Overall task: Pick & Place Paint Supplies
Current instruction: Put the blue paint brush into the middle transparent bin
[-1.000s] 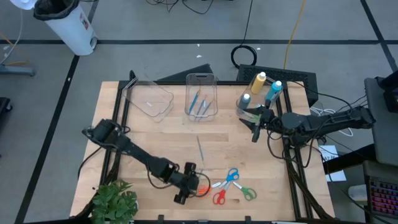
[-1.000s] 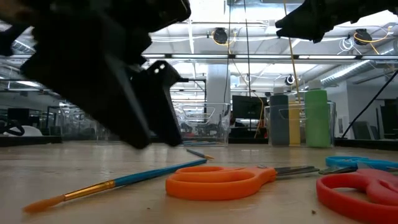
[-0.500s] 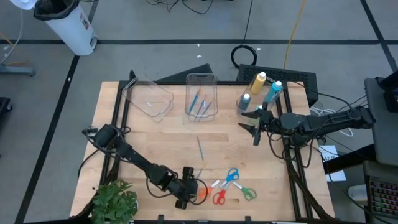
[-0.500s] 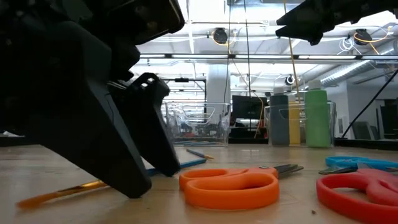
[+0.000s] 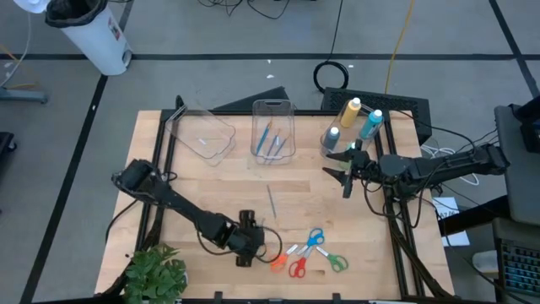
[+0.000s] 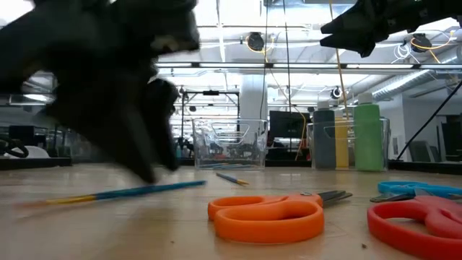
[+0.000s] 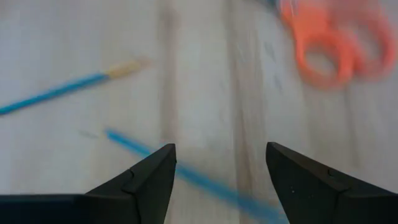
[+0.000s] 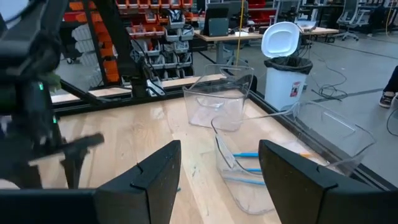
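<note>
Left gripper [image 5: 245, 253] has moved away from the orange scissors [image 5: 276, 262], fingers apart, apparently empty; I still need a grasp. Blue brush [image 7: 53, 92] lies beneath. Right gripper [image 5: 344, 171] waits open by the bottles [image 5: 354, 122].

The left claw [image 5: 251, 257] now sits slightly farther from the desk's near edge than half a second ago, moved away from the orange scissors [image 6: 271, 214]. The blue-handled brush [image 6: 123, 193] lies flatter and farther back across the desk than a second ago.
</note>
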### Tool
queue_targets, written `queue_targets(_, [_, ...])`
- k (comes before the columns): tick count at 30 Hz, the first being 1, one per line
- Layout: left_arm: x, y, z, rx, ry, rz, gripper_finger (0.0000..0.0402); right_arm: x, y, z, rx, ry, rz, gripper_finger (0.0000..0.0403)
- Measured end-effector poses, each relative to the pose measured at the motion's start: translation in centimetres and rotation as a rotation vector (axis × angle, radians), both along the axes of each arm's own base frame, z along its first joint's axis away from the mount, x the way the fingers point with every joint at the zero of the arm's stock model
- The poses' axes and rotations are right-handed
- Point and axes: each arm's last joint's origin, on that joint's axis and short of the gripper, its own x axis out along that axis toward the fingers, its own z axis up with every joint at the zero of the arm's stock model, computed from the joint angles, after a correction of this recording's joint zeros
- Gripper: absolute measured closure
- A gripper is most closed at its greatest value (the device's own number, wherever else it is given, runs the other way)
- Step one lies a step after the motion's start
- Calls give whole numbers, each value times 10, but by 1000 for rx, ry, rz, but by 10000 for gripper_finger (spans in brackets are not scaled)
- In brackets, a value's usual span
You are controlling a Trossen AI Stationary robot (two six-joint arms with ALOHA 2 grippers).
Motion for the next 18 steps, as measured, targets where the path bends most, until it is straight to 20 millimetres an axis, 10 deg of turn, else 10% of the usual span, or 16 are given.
queue_targets(9, [-23, 9, 24, -355, 131, 625, 147, 0, 0, -2, 22, 10, -2, 193])
queue_targets(18, [-73, 1, 11, -209, 513, 944, 147, 0, 0, -2, 23, 11, -2, 193])
